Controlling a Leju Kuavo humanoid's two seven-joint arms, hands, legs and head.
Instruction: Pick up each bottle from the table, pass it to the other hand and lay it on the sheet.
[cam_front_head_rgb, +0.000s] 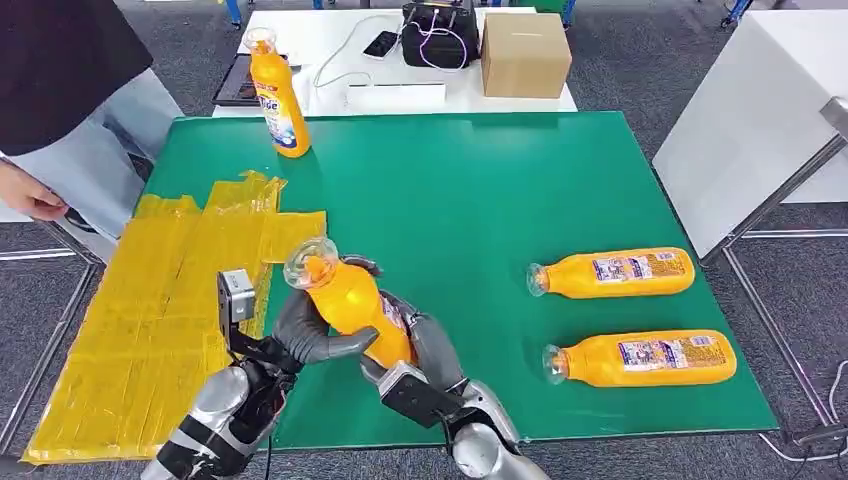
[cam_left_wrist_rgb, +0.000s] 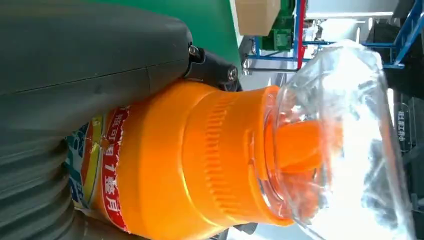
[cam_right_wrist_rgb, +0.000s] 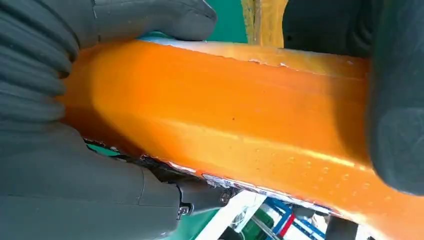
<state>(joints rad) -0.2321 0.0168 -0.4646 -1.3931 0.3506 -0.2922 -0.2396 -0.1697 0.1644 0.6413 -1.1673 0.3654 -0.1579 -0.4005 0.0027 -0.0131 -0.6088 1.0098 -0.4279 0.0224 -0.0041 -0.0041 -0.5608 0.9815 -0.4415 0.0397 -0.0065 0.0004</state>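
head: orange bottle (cam_front_head_rgb: 352, 305) tilted above green table (cam_front_head_rgb: 480, 210), cap toward yellow sheet (cam_front_head_rgb: 150, 310), gripped by left hand (cam_front_head_rgb: 305, 335) and right hand (cam_front_head_rgb: 425, 345) | left wrist: finger (cam_left_wrist_rgb: 75, 50) pressed on bottle's shoulder, clear cap (cam_left_wrist_rgb: 340, 135) | right wrist: fingers (cam_right_wrist_rgb: 45, 50) wrapped around bottle's body
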